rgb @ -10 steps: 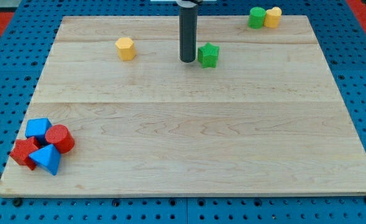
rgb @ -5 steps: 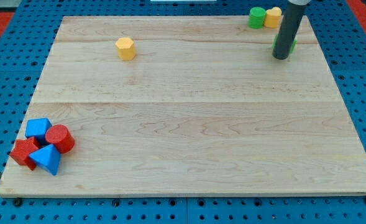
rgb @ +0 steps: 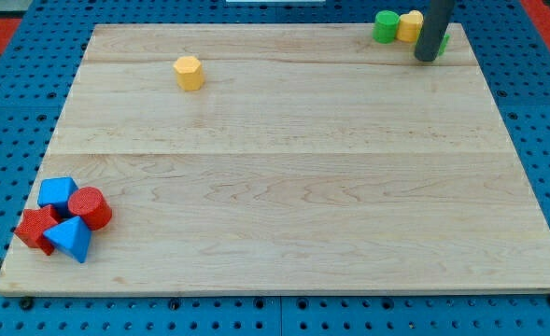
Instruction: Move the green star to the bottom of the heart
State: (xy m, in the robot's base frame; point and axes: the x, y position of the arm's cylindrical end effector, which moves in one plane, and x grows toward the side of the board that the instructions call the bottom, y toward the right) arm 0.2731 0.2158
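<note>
The pale wooden board (rgb: 284,177) lies on a blue pegboard bench (rgb: 13,103). There is no pincer; the dark rod's end, my tip (rgb: 426,58), stands near the top-right corner, just below the yellow heart-like block (rgb: 410,25) and green round block (rgb: 385,26). The green star (rgb: 442,42) is mostly hidden behind the rod, right of the heart; I judge it needs nudging under. A yellow hexagonal block (rgb: 189,72) sits top-left; red and blue blocks (rgb: 64,220) cluster bottom-left.
</note>
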